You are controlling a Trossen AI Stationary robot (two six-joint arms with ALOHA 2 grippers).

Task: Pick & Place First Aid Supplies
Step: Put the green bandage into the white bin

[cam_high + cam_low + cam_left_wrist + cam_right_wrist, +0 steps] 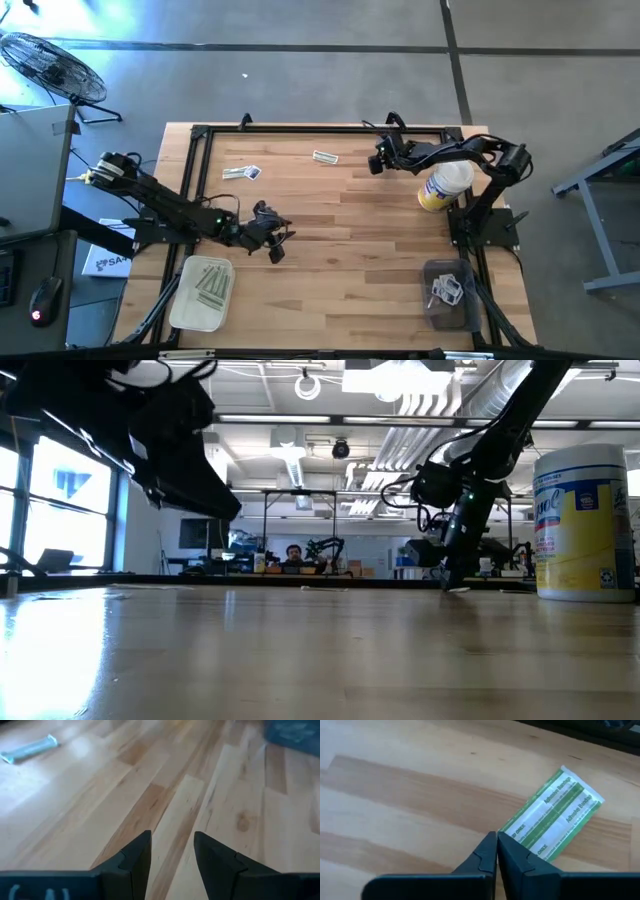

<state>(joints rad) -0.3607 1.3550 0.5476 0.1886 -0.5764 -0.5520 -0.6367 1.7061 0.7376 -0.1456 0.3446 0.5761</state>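
At the left, a pale tray [200,295] on the surface [330,260] held several bandage strips [210,282]. Just beside it the left gripper [277,240] hung with its fingers apart, holding nothing. Farther along lay loose packets [241,172] and another packet [325,157]. The right gripper [497,851] had its fingers pressed shut at one end of a green-striped bandage packet [555,815]; whether they pinched its edge could not be told. A clean lift probably needed a firm bite on that edge, raised slowly. The yellow bottle [444,186] stood near the right arm, with a dark tray [448,296] nearer the front edge.
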